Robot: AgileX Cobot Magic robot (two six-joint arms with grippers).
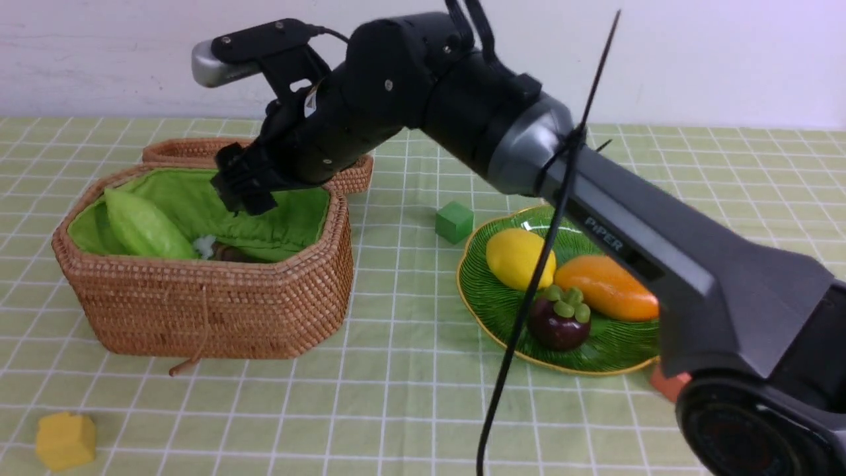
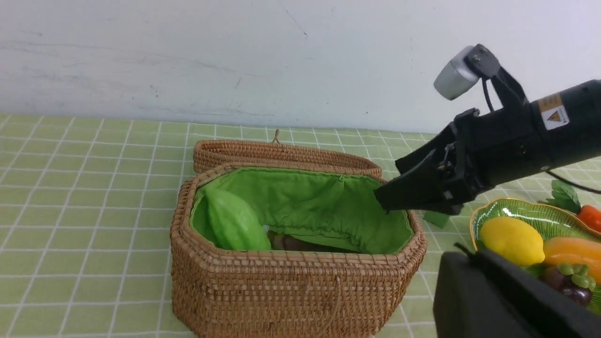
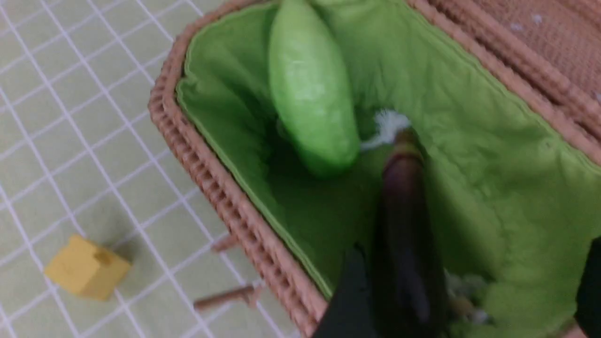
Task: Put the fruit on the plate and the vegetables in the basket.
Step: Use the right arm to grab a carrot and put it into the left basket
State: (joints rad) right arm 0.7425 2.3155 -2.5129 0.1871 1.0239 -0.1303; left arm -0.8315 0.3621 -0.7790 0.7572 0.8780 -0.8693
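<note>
The word "PiPER" stands in pale letters on the grey link of the right arm (image 1: 621, 228), whose black wrist carries a yellow-and-white warning-triangle sticker (image 2: 553, 111), its print too small to read.

eggplant (image 1: 228, 252): you are seeing only a dark sliver above the basket (image 1: 218, 311) wall; the right wrist view is blurring it.
carrot (image 2: 590, 217): the picture's edge is cutting it off.
plate (image 1: 502, 297): the right arm (image 1: 661, 264) is covering its right side.
left end effector (image 2: 497, 295): you are getting a dark block only, with the shut jaws blurred.
</note>
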